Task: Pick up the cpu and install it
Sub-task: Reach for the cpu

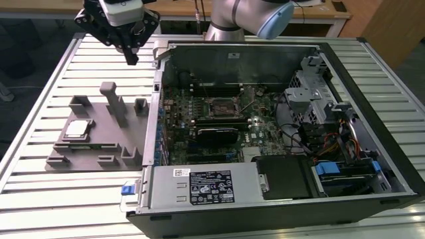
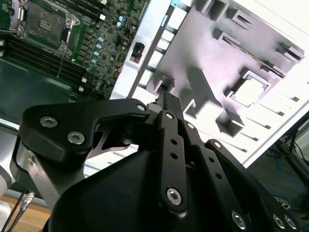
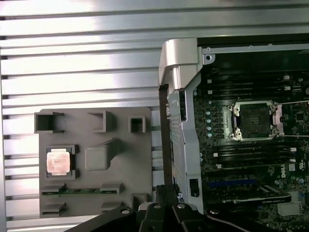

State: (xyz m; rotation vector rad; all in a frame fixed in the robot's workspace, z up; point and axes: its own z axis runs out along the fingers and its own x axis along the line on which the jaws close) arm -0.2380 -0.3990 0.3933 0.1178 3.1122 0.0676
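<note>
The end effector hangs high over the slatted surface, beyond the far edge of the grey fixture tray and near the corner of the open computer case. Its fingers are drawn together to a single narrow tip, with nothing between them.

The cpu lies flat in a square pocket of the tray, on the side away from the case, silver top up, well apart from the end effector. In the first wrist view the cpu sits beside a blocky upright post. The motherboard socket inside the case looks uncovered, with its frame swung aside.

Several hazards stand out:
- **Closed fingers:** if they come down together, they would land on the chip's lid or the pocket rim rather than straddle it.
- **Crowded tray:** the post and the raised pocket walls leave little room, so an off-centre approach could knock the tray sideways on the smooth slats.
- **Thin chip:** only its edges offer a hold, so a shallow or skewed grip may let it tilt or drop.
- **Tight route:** the way to the socket passes over the case wall, which could be clipped, and a rotated or tilted placement could damage the socket contacts.
</note>
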